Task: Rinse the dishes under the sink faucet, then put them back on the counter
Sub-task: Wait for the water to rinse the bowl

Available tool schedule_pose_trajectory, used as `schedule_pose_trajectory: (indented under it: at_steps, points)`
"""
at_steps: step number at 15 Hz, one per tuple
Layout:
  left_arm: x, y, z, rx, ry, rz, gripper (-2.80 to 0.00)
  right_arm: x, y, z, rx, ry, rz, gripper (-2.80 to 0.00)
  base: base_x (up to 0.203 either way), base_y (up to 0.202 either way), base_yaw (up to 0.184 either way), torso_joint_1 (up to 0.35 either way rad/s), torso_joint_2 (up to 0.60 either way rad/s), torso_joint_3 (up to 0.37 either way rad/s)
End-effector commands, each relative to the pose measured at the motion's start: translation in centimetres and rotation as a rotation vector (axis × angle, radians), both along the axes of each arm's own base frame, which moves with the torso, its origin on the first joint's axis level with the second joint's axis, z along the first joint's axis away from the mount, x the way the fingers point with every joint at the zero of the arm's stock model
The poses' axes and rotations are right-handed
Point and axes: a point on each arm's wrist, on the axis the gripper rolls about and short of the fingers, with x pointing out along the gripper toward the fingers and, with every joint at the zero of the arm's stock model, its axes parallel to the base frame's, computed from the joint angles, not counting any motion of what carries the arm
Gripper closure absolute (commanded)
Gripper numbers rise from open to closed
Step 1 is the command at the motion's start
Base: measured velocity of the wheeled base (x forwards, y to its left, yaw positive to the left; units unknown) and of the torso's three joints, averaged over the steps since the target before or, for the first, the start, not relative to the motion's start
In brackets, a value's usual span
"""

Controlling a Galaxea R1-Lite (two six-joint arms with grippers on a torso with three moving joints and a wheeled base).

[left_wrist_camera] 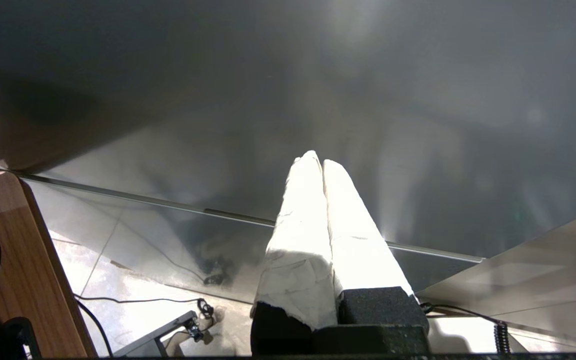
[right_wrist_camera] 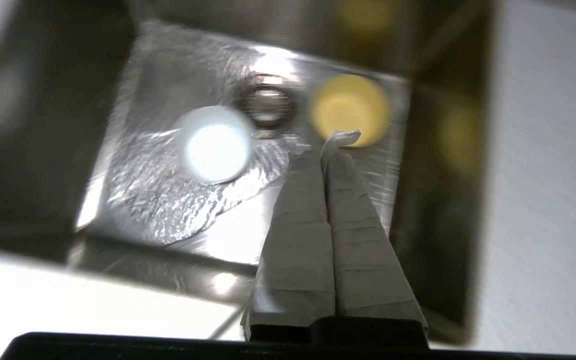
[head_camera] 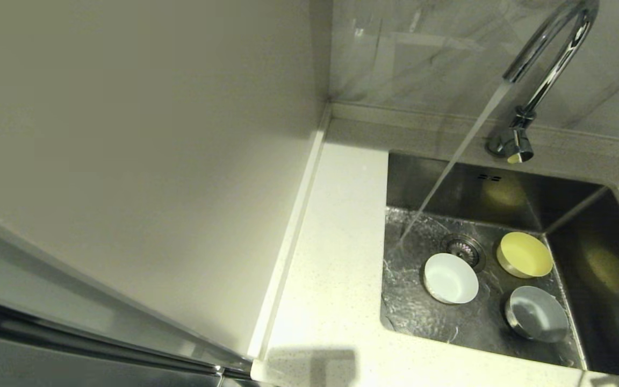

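Right wrist view: right gripper poised above the sink, fingers pressed together on nothing, tips over the yellow bowl; left gripper parked, fingers likewise together.

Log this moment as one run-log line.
faucet running | three bowls in sink | right gripper shut, above sink | left gripper shut, parked

The desk is cream-white with fine speckles. The sink is grey steel and the faucet shiny chrome. One bowl is yellow, one white, one pale grey. White wrap covers both tools' fingers; the wall is grey-veined.
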Motion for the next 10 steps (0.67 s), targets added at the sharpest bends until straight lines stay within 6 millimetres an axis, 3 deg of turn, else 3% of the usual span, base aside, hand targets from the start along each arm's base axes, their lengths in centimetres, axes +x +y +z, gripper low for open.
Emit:
schedule_pose_trajectory:
  at_steps: [1, 4, 10]
  points:
    - [0.0, 0.0, -0.1, -0.001, 0.002, -0.001, 0.00, -0.1, 0.4, -0.6, -0.015, -0.012, -0.070, 0.00, 0.000, 0.000, 0.000, 0.000, 0.00, 0.000]
    - [0.0, 0.0, -0.1, -0.001, 0.002, 0.000, 0.00, -3.1, 3.0, -1.5, -0.022, -0.120, -0.020, 0.00, 0.000, 0.000, 0.000, 0.000, 0.00, 0.000]
    - [0.0, 0.0, -0.1, -0.001, 0.002, 0.000, 0.00, -8.5, 3.4, -8.4, -0.037, -0.209, -0.103, 0.00, 0.000, 0.000, 0.000, 0.000, 0.00, 0.000]
